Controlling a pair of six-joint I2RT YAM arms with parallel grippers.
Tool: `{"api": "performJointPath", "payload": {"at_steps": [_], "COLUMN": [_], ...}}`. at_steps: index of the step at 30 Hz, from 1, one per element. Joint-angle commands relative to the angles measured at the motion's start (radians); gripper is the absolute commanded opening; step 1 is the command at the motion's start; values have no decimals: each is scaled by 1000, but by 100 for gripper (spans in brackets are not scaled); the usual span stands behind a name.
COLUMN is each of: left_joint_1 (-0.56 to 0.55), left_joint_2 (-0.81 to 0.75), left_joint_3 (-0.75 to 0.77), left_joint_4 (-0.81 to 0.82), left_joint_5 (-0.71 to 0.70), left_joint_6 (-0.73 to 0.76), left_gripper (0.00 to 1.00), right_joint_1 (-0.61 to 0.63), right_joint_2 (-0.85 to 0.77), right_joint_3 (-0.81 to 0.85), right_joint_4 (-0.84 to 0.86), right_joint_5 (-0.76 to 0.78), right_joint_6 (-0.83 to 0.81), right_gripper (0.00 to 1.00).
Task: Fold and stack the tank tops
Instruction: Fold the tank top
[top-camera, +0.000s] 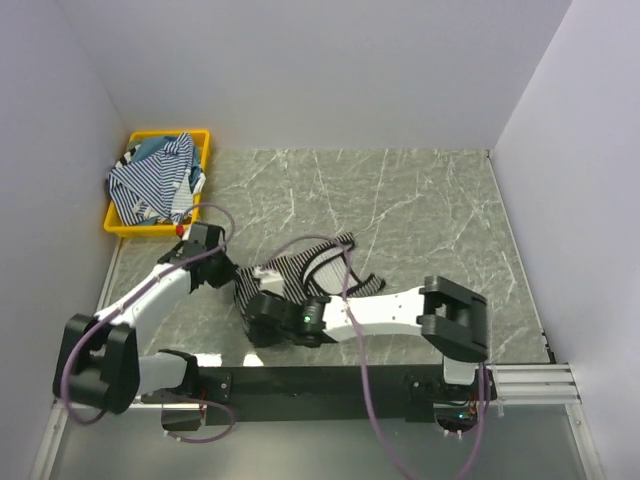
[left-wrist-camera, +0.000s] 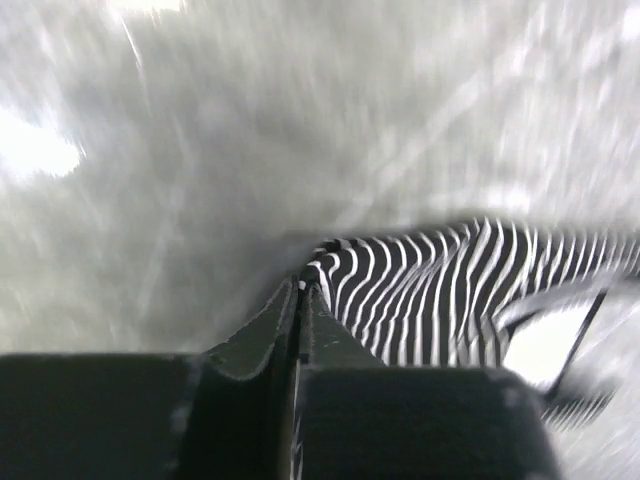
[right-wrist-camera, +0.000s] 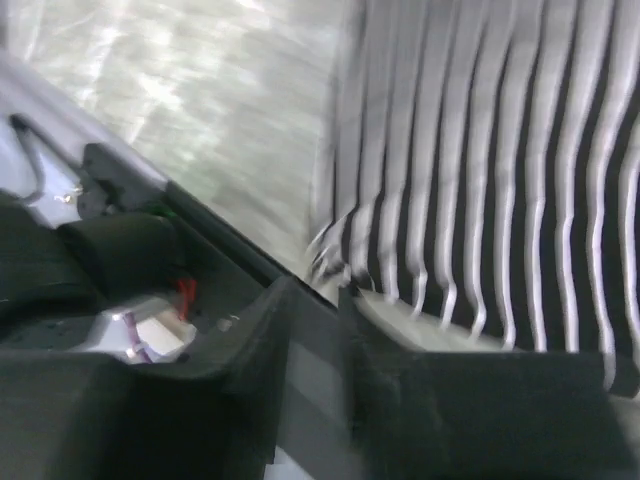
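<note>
The black tank top with thin white stripes (top-camera: 300, 268) lies crumpled on the marble table, left of centre. My left gripper (top-camera: 228, 274) is at its left edge. In the left wrist view the left gripper (left-wrist-camera: 302, 286) is shut on a corner of the black tank top (left-wrist-camera: 440, 300). My right gripper (top-camera: 260, 310) is at its near-left corner. In the blurred right wrist view the right gripper (right-wrist-camera: 315, 285) has its jaws a little apart, and the hem of the black tank top (right-wrist-camera: 480, 180) lies just past their tips. Blue-and-white striped tank tops (top-camera: 155, 182) and a teal one (top-camera: 150, 150) are heaped in the bin.
A yellow plastic bin (top-camera: 120, 226) stands at the far left against the wall. Grey walls close in the table on the left, back and right. The arms' base rail (top-camera: 330, 380) runs along the near edge. Purple cables loop over both arms.
</note>
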Motion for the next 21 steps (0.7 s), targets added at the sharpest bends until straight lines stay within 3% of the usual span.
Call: {"api": "performJointPath", "payload": {"at_steps": [1, 2, 3, 6, 10, 13, 17, 21], "left_joint_1": [120, 130, 136, 142, 143, 143, 143, 127], "left_joint_2": [77, 90, 103, 74, 2, -55, -133, -208], "left_joint_3": [66, 75, 83, 109, 163, 175, 140, 40], "left_joint_4": [114, 134, 135, 126, 45, -15, -47, -21], "left_joint_5": [91, 115, 119, 116, 77, 74, 76, 172], "left_joint_6": [67, 64, 62, 82, 100, 87, 65, 15], "left_gripper": [10, 18, 36, 52, 53, 49, 48, 37], "right_joint_1": [-17, -30, -34, -45, -96, -193, -287, -349], "right_joint_2": [73, 87, 84, 20, -73, -110, -68, 27], "right_joint_3": [136, 169, 178, 163, 89, 16, 11, 84], "right_joint_4": [32, 29, 29, 24, 12, 45, 53, 26], "right_joint_5": [-110, -118, -129, -101, -71, -104, -95, -83], "right_joint_6": [-109, -115, -132, -170, -178, -174, -211, -258], "right_gripper": [36, 40, 44, 53, 50, 41, 39, 39]}}
